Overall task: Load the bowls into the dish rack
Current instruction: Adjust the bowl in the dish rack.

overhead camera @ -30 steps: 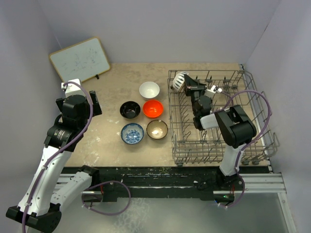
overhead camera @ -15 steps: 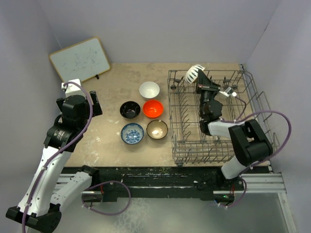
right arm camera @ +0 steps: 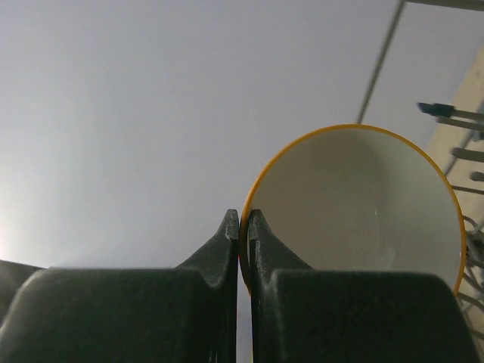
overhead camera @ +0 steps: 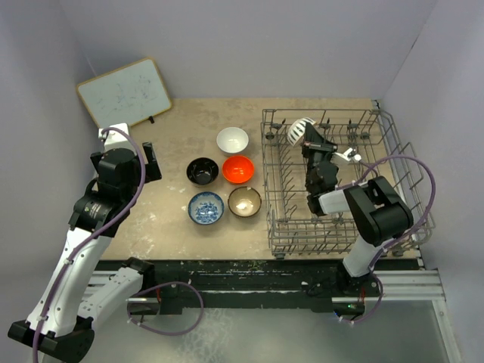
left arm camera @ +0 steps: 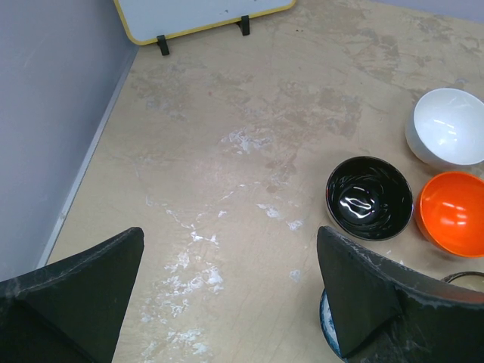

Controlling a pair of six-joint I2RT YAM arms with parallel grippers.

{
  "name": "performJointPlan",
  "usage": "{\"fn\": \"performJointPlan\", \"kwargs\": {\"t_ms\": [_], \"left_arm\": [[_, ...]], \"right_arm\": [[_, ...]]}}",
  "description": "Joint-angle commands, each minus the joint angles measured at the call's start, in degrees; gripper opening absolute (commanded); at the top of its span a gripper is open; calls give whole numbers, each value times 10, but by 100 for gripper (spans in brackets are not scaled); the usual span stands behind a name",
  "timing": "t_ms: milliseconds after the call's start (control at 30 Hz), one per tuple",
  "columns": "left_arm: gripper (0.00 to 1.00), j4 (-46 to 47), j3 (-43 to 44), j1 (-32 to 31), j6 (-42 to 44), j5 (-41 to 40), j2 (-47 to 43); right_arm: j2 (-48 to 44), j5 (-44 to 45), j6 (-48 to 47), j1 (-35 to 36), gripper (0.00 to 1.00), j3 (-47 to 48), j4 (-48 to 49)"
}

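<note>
The right hand [overhead camera: 310, 138] has shifted a little sideways at about the same height, holding the cream bowl [overhead camera: 299, 131] over the far-left tines of the dish rack [overhead camera: 344, 242] (rim pinched tight, bowl on edge). I judge it is not seated yet. The left hand [left arm camera: 229, 234] hangs spread wide over the bench [left arm camera: 227, 151], where the other five bowls [overhead camera: 238, 169] wait.

From the left wrist, a finger [left arm camera: 378, 302] of the left tool [left arm camera: 229, 233] is covering most of the blue-and-white bowl [left arm camera: 324, 321]. The view's right edge is cutting off the white bowl [left arm camera: 450, 128], the orange bowl [left arm camera: 452, 213] and nearly all the brown bowl [left arm camera: 465, 277], and the top edge the white board [left arm camera: 204, 11]. From the right wrist, fingers [right arm camera: 333, 310] of the right tool [right arm camera: 243, 217] are hiding the lower rim of the cream bowl [right arm camera: 355, 204].
</note>
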Motion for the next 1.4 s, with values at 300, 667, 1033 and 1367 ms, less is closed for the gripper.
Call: {"fn": "performJointPlan", "kwargs": {"t_ms": [300, 667, 1033, 1367], "left_arm": [[99, 10, 7, -6, 8, 0, 2], [99, 13, 6, -6, 4, 11, 6], [99, 12, 5, -8, 3, 14, 5], [99, 15, 0, -8, 2, 17, 4]], "right_arm": [[40, 26, 97, 4, 0, 5, 60], [4, 17, 132, 4, 0, -48, -22], [-25, 14, 134, 4, 9, -69, -65], [-146, 31, 63, 4, 30, -43, -270]]}}
